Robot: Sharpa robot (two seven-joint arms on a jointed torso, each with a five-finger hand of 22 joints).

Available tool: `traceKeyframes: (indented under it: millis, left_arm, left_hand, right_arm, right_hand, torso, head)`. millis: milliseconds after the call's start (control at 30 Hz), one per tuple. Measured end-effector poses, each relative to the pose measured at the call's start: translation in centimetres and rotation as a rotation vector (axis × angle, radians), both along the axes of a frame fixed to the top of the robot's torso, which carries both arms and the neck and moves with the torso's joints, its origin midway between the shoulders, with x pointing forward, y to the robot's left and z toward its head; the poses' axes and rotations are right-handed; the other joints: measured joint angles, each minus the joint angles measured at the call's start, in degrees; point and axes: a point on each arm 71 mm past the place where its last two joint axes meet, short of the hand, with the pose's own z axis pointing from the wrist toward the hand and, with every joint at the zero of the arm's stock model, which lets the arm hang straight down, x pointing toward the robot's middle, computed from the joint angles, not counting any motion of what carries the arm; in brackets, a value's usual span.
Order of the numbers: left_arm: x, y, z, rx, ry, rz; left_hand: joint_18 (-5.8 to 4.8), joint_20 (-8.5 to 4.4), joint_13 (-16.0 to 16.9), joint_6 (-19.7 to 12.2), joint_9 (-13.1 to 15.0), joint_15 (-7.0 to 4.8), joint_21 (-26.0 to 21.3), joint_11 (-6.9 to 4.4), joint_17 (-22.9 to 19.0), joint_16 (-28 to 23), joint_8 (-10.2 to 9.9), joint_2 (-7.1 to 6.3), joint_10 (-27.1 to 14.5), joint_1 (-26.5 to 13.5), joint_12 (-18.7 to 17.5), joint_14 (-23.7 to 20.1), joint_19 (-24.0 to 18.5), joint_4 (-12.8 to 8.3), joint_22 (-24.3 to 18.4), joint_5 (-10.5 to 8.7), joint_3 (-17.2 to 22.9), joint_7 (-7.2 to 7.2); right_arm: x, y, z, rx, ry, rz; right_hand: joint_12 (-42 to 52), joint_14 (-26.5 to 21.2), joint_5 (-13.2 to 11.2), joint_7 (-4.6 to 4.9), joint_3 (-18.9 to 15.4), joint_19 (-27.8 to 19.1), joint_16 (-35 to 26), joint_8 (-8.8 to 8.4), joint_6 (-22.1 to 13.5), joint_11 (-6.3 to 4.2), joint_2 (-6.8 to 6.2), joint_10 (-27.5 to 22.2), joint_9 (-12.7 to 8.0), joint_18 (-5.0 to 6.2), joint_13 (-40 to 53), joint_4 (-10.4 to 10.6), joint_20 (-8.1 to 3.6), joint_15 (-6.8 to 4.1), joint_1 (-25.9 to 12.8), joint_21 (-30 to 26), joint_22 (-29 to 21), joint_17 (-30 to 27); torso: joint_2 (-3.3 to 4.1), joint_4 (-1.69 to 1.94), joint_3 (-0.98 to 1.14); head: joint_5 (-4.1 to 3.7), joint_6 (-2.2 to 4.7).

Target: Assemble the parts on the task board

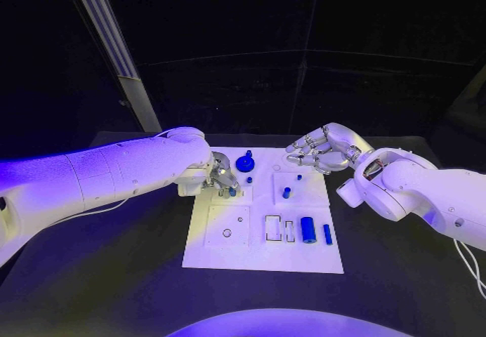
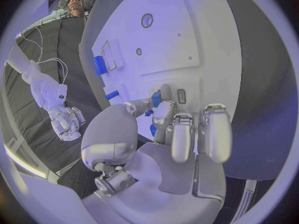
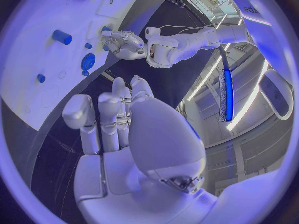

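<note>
Both arms (image 1: 112, 175) have smooth white rounded shells. Each ends in a silver metal hand, the left hand (image 1: 221, 180) and the right hand (image 1: 316, 156). A thin white cable (image 1: 468, 263) runs along the right arm.

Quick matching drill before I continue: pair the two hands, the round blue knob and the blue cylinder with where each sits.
1 left hand
2 right hand
3 round blue knob
4 blue cylinder

A near end of the task board, by the rectangular slots
B far end of board, standing
C at board's left edge, fingers above a small blue part
D above board's far right corner, holding nothing

Pairs: 1-C, 2-D, 3-B, 4-A
</note>
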Motion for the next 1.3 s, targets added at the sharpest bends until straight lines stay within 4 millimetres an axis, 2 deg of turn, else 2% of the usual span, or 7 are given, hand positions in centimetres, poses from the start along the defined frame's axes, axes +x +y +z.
traceKeyframes:
  millis: [133,900,1033,1300]
  left_arm:
    - [-0.04,0.04,-0.02,0.002,0.004,-0.003]
    - [-0.09,0.08,-0.04,0.006,0.013,-0.009]
    - [-0.04,0.06,-0.06,0.009,0.017,-0.011]
    - [0.10,-0.02,-0.08,0.022,0.029,-0.013]
  left_hand:
    - [0.00,0.00,0.02,0.09,-0.14,0.00,0.00,0.01,0.00,0.00,0.00,0.00,0.01,-0.26,0.00,0.00,0.00,-0.48,0.00,0.17,0.48,-0.09]
    - [0.00,0.00,0.31,0.51,-0.55,0.00,0.00,0.12,0.00,0.00,-0.43,0.48,0.10,-0.58,0.00,0.00,0.00,-0.08,0.00,0.11,1.17,0.08]
    - [0.00,0.00,0.36,0.65,-0.73,0.00,0.00,0.31,0.00,0.00,-0.47,0.82,0.28,-0.95,0.00,0.00,0.00,-0.08,0.00,-0.07,1.17,0.20]
    - [0.00,0.00,0.45,0.82,-0.97,0.00,0.00,0.31,0.00,0.00,-0.47,0.55,0.29,-2.83,0.00,0.00,0.00,0.01,-0.01,-0.07,1.08,0.22]
  right_arm:
    - [0.00,0.00,0.00,0.000,0.001,0.000]
    - [-0.02,0.10,-0.02,0.000,0.003,0.004]
    - [-0.02,0.09,-0.02,-0.001,0.003,0.004]
    - [-0.03,0.10,-0.02,-0.001,0.003,0.005]
  right_hand:
    - [0.00,0.00,0.00,0.00,0.00,0.00,0.00,0.00,0.00,0.00,0.00,0.00,0.00,0.00,0.00,0.00,0.00,0.00,0.00,0.00,0.00,0.00]
    - [0.00,-0.21,0.00,0.00,0.00,0.00,0.00,0.00,0.00,0.00,0.00,0.00,0.00,0.00,0.00,0.00,0.00,-0.21,0.00,0.00,-0.06,0.01]
    - [0.00,-0.20,0.00,0.21,0.00,0.01,0.00,0.00,-0.21,0.00,0.00,0.00,0.00,-0.01,0.00,0.00,0.00,-0.21,0.00,0.01,-0.14,-0.07]
    - [0.00,-0.20,0.20,0.21,0.00,0.01,0.00,0.00,-0.21,0.00,0.00,0.00,0.00,0.00,-0.01,0.00,0.00,-0.21,0.00,0.00,-0.14,-0.06]
  torso:
    - [-0.01,0.00,0.00]
    - [-0.01,0.02,-0.02]
    - [0.00,-0.01,-0.02]
    - [0.02,-0.01,-0.01]
  head:
    - [-0.01,-0.03]
    - [0.15,0.09]
    - [0.12,0.03]
    - [0.08,-0.02]
